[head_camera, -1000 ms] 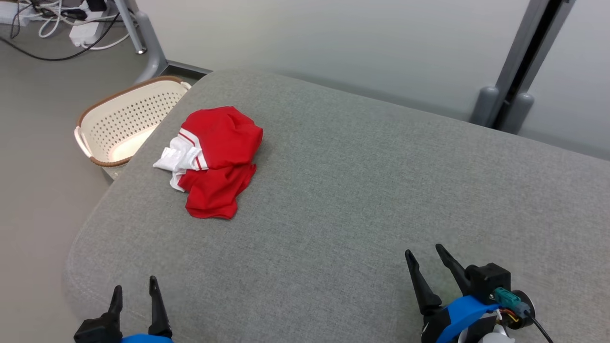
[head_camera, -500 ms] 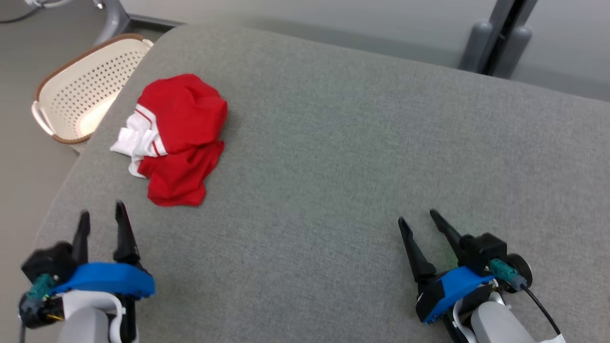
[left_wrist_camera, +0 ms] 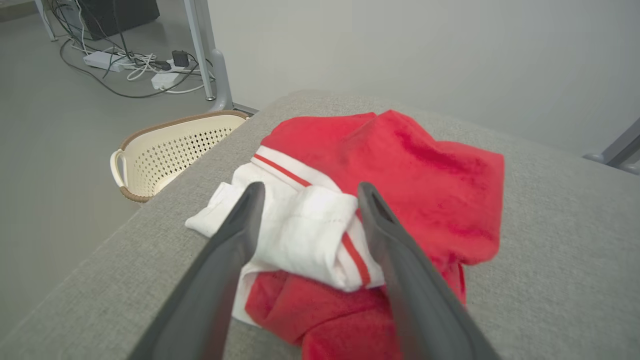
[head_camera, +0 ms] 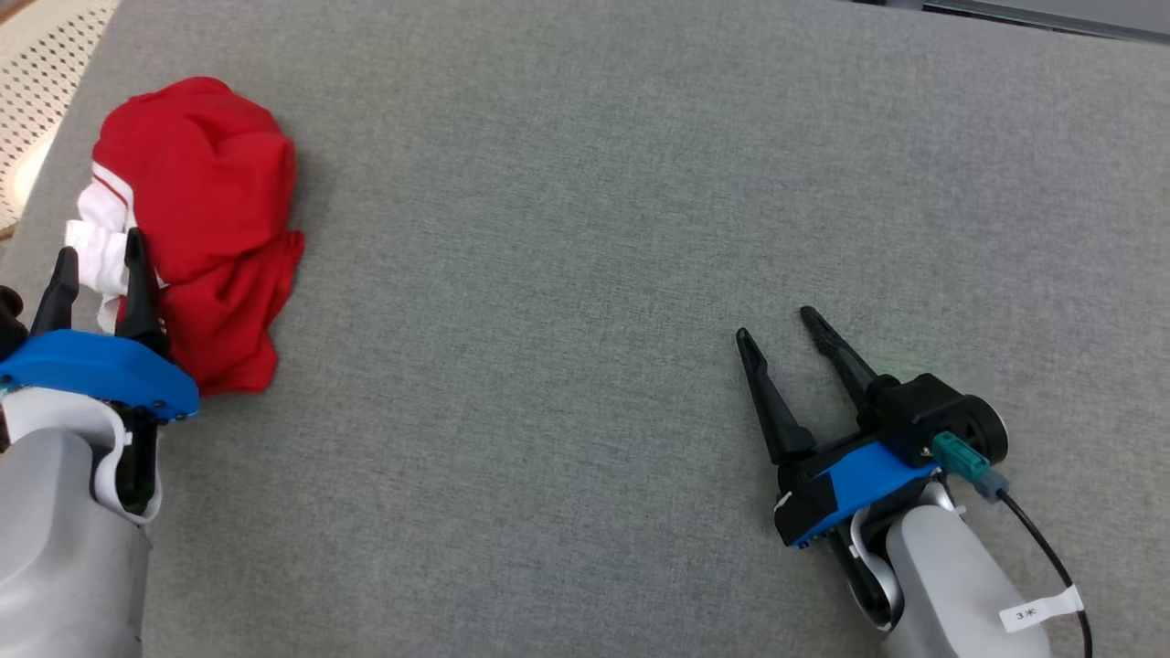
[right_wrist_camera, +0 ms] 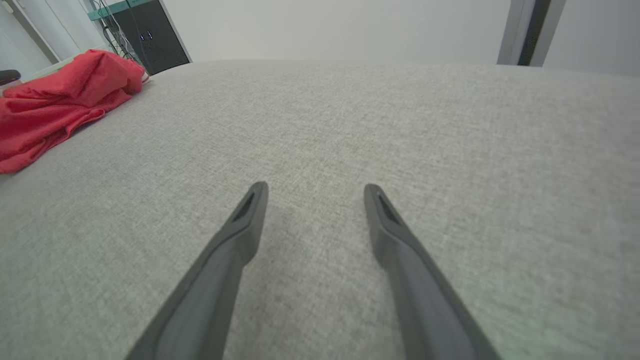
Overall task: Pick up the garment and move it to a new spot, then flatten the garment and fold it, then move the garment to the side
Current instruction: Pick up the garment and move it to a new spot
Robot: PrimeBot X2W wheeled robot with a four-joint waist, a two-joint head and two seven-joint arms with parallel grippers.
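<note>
Garment [head_camera: 196, 228] lies bunched at the left edge of the bench [head_camera: 585, 228], close by the basket [left_wrist_camera: 165, 150]. It's crumpled, so I'd say it needs lifting clear before any flattening. Left gripper [head_camera: 101, 247] is right at it, forearm low, fingers [left_wrist_camera: 235, 240] spread and straddling the white trim [left_wrist_camera: 305, 225]. Right gripper [head_camera: 777, 325] hovers well apart over bare bench, fingers spread, empty.
</note>
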